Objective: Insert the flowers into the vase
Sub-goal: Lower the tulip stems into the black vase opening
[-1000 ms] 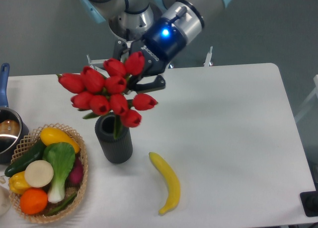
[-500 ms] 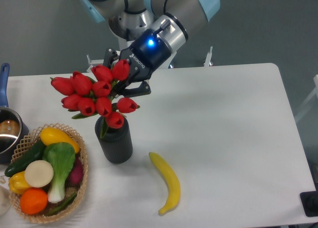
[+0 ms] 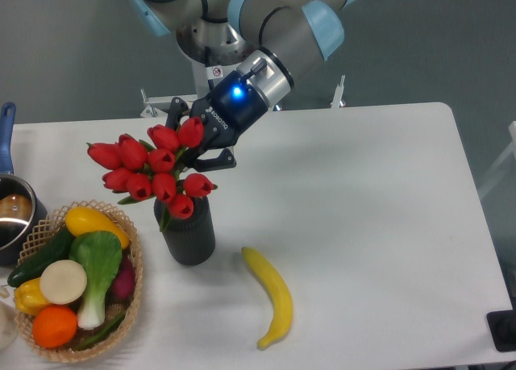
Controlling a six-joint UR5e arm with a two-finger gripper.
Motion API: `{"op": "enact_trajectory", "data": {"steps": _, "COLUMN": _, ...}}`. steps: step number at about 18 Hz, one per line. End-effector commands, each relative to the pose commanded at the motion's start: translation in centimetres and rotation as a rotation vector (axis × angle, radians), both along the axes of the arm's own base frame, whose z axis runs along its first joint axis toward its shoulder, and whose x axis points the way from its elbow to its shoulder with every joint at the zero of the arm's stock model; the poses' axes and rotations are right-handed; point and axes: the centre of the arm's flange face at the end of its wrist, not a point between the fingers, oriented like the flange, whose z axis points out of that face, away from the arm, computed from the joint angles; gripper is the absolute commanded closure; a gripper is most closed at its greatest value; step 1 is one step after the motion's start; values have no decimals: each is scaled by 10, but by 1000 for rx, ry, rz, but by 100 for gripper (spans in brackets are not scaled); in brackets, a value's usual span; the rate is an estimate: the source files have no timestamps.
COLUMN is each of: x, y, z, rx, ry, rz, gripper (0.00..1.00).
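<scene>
Red flowers (image 3: 153,170): stems down in the vase (image 3: 186,231) mouth
Gripper (image 3: 199,147): clenched on the flowers, just above the vase

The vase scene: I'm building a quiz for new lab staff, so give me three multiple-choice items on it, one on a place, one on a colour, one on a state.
1. Where does the banana lie?
A. on the table right of the vase
B. in the basket
C. in the pot

2. What colour are the flowers' buds?
A. yellow
B. white
C. red

3. How do the flowers stand now?
A. flat on the table
B. above the vase, stems at its mouth, the gripper at the bunch
C. in the basket

Answers: 1 A, it lies on the white table beside the dark vase. 2 C, every bud is red. 3 B, the bunch sits over the vase mouth with the gripper behind it.
</scene>
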Motion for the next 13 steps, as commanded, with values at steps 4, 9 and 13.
{"op": "enact_trajectory", "data": {"steps": 4, "x": 2, "y": 12, "z": -23, "rx": -22, "ry": -25, "rz": -26, "gripper": 80}}
{"op": "enact_trajectory", "data": {"steps": 9, "x": 3, "y": 20, "z": -41, "rx": -55, "ry": -42, "rz": -38, "gripper": 46}}
{"op": "enact_trajectory", "data": {"steps": 13, "x": 4, "y": 18, "z": -44, "rx": -82, "ry": -30, "rz": -29, "gripper": 0}}
